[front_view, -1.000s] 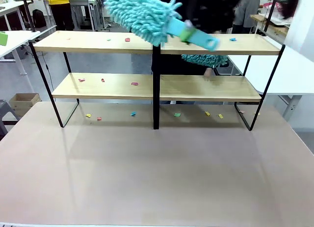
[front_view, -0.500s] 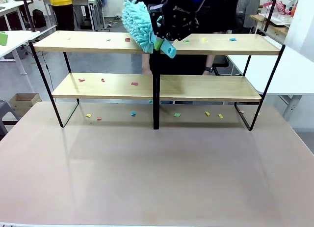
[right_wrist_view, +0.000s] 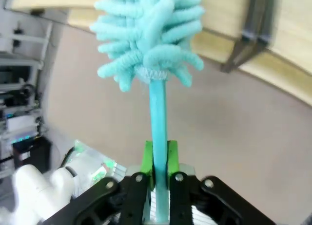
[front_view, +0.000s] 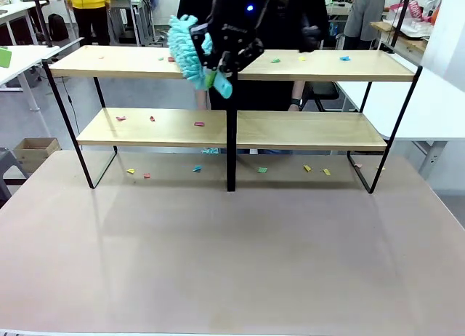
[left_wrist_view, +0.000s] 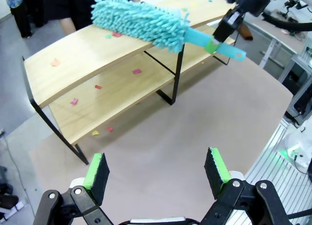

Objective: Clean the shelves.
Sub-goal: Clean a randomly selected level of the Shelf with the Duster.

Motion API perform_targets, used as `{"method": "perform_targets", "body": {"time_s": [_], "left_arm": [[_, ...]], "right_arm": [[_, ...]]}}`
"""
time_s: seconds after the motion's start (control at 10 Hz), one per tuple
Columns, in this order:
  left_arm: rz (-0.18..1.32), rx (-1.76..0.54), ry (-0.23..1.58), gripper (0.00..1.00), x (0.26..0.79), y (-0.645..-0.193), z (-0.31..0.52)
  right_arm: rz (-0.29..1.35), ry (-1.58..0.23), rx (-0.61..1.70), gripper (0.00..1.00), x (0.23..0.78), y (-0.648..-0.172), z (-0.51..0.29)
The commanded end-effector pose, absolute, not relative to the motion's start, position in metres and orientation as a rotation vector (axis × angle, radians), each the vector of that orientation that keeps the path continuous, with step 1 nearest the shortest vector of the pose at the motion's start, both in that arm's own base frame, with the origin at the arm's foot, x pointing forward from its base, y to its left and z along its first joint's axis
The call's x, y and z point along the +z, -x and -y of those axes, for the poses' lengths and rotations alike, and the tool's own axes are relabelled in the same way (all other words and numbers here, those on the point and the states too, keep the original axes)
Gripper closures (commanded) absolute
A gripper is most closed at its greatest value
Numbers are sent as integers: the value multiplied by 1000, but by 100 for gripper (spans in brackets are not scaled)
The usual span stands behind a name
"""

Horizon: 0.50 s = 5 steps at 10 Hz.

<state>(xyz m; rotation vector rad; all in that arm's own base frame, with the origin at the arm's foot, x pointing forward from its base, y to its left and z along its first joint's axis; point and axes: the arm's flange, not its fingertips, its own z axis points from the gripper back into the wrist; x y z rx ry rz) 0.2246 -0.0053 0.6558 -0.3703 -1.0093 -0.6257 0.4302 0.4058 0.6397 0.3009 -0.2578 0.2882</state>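
The shelves stand across the far half of the table, light-wood boards in a black frame. Small coloured scraps lie on the boards and on the tabletop beneath. My right gripper is shut on the handle of a fluffy teal duster, whose head rests over the top board just left of the central post. The right wrist view shows the handle clamped between the green pads, head pointing at the shelves. My left gripper hangs open above the table, well short of the shelves and duster.
A person in dark clothes stands behind the shelves, one hand low behind the upper board. White side tables flank the right and left. The beige tabletop in front of the shelves is bare.
The duster has come down and left from a raised place, its head already mostly left of the central post, with my right gripper moving along with it.
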Motion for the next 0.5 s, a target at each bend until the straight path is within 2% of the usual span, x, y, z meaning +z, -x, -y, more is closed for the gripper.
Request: {"method": "perform_targets", "body": {"time_s": [0.0,0.4], "left_arm": [[1009,-625,368,0,656,-225,5],[1009,-625,368,0,656,-225,5]], "right_arm": [[211,-307,334,87,648,-456,-453],[178,-306,478,87,663,-475,-482]]}}
